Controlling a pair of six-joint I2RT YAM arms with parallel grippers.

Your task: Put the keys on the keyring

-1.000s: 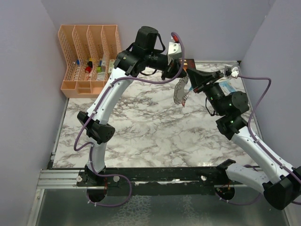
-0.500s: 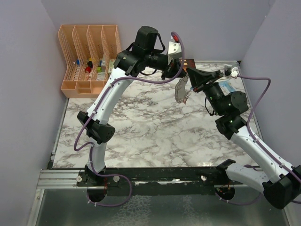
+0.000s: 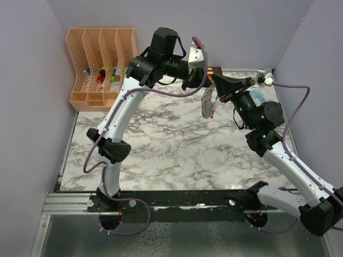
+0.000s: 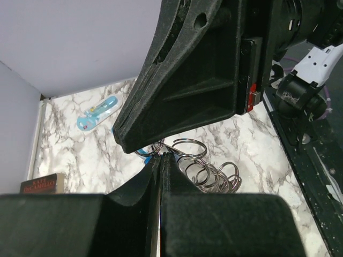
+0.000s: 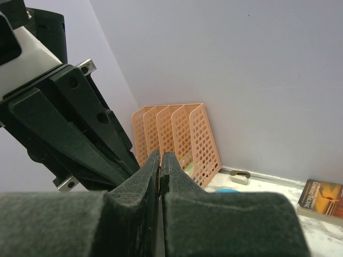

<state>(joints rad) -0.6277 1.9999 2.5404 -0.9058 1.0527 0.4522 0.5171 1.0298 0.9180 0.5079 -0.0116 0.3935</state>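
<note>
Keep keyring (image 4: pixel 206 171) steady in clamped right gripper; ease shut left gripper in slowly, no twisting. No key visible, cannot tell if held.

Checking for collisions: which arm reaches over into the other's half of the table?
The left arm: bolted at the left, yet the left gripper sits right of centre, beside the right gripper, which is on its own side.
</note>
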